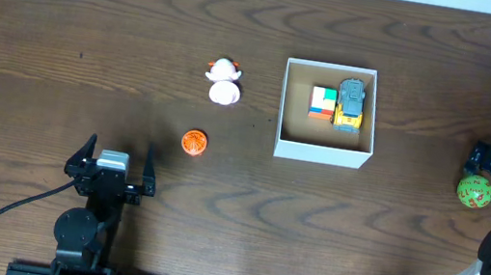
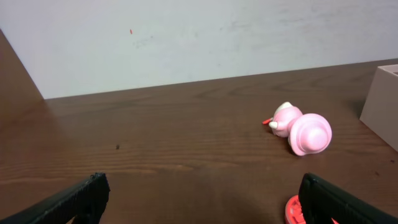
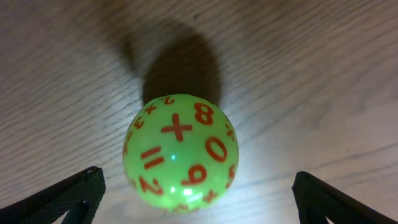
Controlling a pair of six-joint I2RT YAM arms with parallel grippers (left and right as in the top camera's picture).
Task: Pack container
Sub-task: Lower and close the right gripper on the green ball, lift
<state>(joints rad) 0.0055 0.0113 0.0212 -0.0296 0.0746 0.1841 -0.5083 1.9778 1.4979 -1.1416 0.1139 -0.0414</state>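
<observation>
Table [image 1: 45, 39]: dark brown wood-grain surface, matt. The container [image 1: 322, 152] is a square open-top box with thin white walls and a brown cardboard floor; it stands on the table right of centre in the overhead view, and its pale corner shows at the right edge of the left wrist view. Inside it, side by side, lie a multicoloured block cube [image 1: 323, 102] and a yellow and blue-grey toy truck [image 1: 351, 105], the truck nearer the right wall. Outside, to the left, a smooth pink and white figurine [image 2: 298, 127] lies on its side, well apart from the container. A small round orange toy [image 1: 194, 143] sits nearer the left arm. A glossy green ball with orange numerals and signs [image 3: 180, 152] rests on the table far right, casting a soft shadow. Left gripper [image 2: 205, 196]: black fingers spread wide, holding nothing, well above bare wood. Right gripper [image 3: 199, 190]: fingers spread wide on either side of the green ball, clear of its surface, nothing grasped
</observation>
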